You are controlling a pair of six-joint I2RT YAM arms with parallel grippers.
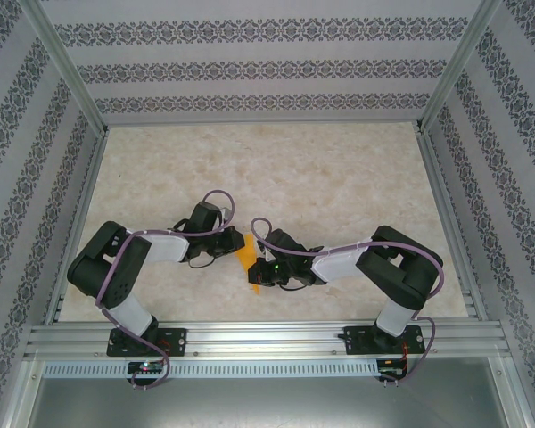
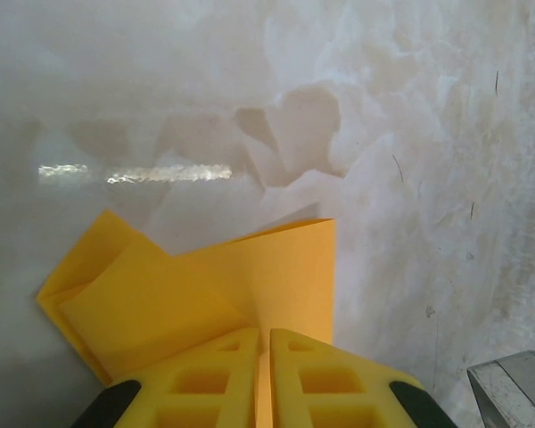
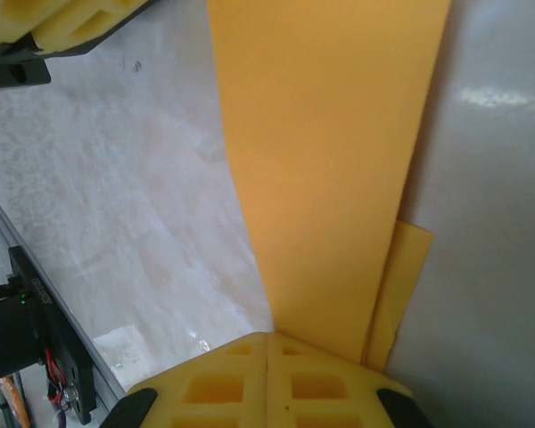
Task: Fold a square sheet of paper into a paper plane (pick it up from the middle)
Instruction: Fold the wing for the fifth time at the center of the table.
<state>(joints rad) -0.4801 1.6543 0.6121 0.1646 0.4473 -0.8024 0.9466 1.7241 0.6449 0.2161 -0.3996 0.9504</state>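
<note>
The square sheet of paper (image 1: 246, 252) is orange-yellow and folded into overlapping layers, resting on the table between both arms. My left gripper (image 1: 234, 242) is slightly open at its upper end. In the left wrist view the yellow fingertips (image 2: 264, 343) stand almost together with the paper (image 2: 205, 294) showing through the thin gap, creased flaps fanning out to the left. My right gripper (image 1: 260, 270) holds the lower end. In the right wrist view its jaws (image 3: 267, 337) are shut on the paper (image 3: 330, 160), which runs up as a long strip with a second layer peeking out on the right.
The marble-patterned table top (image 1: 339, 178) is fenced by patterned walls and aluminium posts. An aluminium rail (image 1: 267, 339) carrying the arm bases runs along the near edge. The left gripper's fingers (image 3: 62, 22) appear at the top left of the right wrist view.
</note>
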